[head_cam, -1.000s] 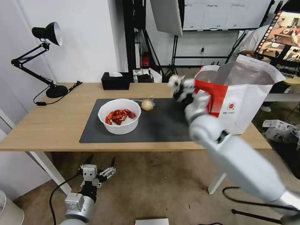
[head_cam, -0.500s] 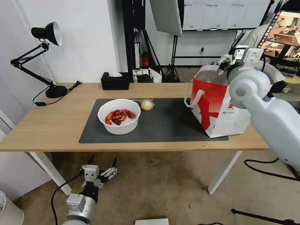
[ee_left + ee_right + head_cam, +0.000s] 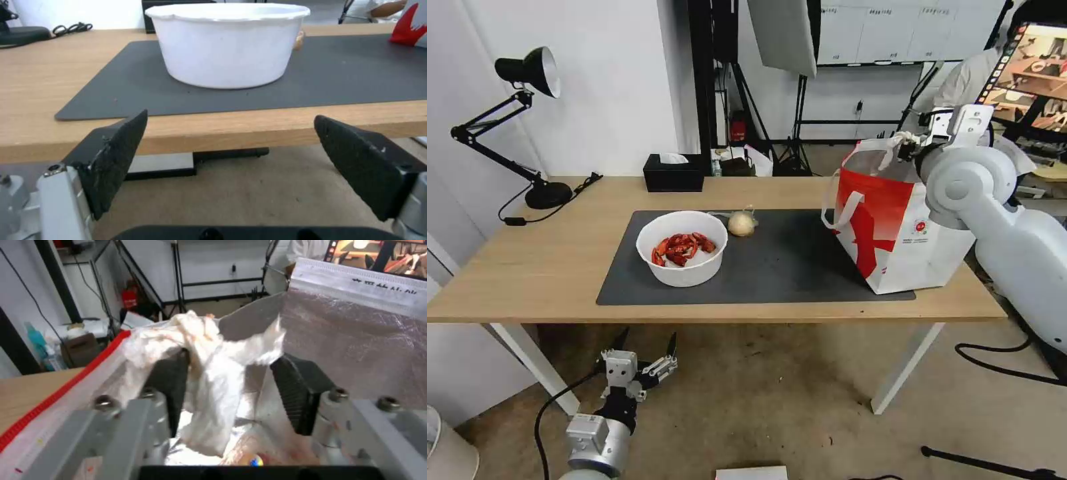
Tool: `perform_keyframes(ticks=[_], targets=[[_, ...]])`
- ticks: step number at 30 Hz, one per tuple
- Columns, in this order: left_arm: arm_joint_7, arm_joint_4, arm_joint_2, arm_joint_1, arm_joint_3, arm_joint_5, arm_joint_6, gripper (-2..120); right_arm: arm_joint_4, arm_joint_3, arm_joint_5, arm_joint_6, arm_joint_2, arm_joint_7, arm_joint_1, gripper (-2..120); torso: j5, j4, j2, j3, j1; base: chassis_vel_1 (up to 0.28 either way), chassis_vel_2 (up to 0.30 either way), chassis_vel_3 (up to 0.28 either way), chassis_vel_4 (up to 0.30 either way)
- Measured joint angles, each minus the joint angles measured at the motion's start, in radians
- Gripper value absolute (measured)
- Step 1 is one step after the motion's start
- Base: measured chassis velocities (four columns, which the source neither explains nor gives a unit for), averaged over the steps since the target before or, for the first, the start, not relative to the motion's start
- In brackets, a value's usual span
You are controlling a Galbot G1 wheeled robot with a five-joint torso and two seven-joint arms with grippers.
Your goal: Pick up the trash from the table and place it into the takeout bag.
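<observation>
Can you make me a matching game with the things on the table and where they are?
Things:
1. tissue
2. white bowl
3. wrapped ball
4. left claw

Places:
A. below the table edge
B. on the dark mat, holding red shells
C. in the right claw, over the open bag
D. on the mat, just right of the bowl

Pairs: 1-C, 2-B, 3-D, 4-A
</observation>
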Motion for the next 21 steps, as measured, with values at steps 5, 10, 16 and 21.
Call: perform_keyframes(ticks=[5,10,16,21], targets=[[0.0,-0.003,0.0,-0.001,0.003,-0.001,0.0,100,0.007,0.0,-0.002,-0.005,-0.013,-0.011,-0.009,72,0.0,0.0,0.0,0.0,0.0,0.0,0.0,0.0,0.0],[0.0,-0.003,0.0,-0.001,0.009,0.0,0.002,100,0.012,0.005,0.0,-0.005,-0.023,-0.02,-0.014,89,0.0,0.0,0.0,0.0,0.0,0.0,0.0,0.0,0.0],[0.0,-0.011,0.002,0.0,0.009,0.001,0.004,100,0.022,0.023,-0.001,0.001,-0.029,-0.038,-0.029,100,-0.0001,0.0001,0.0,0.0,0.0,0.0,0.0,0.0,0.0],[0.0,-0.02,0.006,0.0,0.003,0.0,0.005,100,0.083,0.065,-0.03,0.112,-0.045,-0.184,-0.095,100,0.0,0.0001,0.0,0.0,0.0,0.0,0.0,0.0,0.0]])
